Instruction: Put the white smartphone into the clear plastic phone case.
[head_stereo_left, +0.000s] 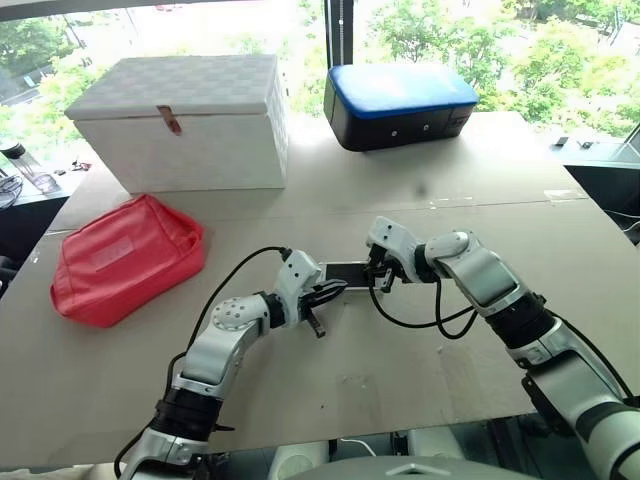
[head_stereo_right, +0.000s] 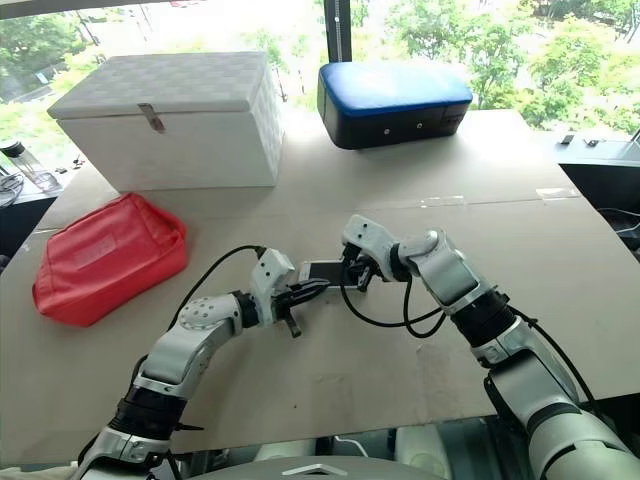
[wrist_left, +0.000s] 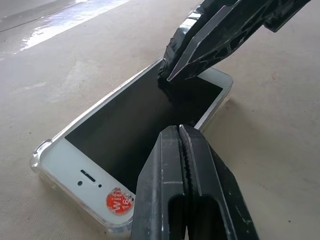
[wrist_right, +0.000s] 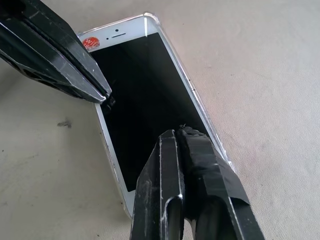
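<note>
Overhead, we see the phone (head_stereo_left: 345, 271) lying flat on the surface (head_stereo_left: 420, 370) between both arms. Closer, from our left wrist, it sits inside the clear case (wrist_left: 36, 156), left fingers (wrist_left: 186, 165) pressed closed above the screen. From our right wrist, the right fingers (wrist_right: 192, 165) are likewise closed, empty, over its other end.

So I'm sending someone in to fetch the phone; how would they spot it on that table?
On the big tan table, look in front of the white box and to the right of the red pouch, at the middle where the two grippers meet. The phone lies flat there: black screen, white ends, a round red sticker, and a clear case around its edge.
</note>
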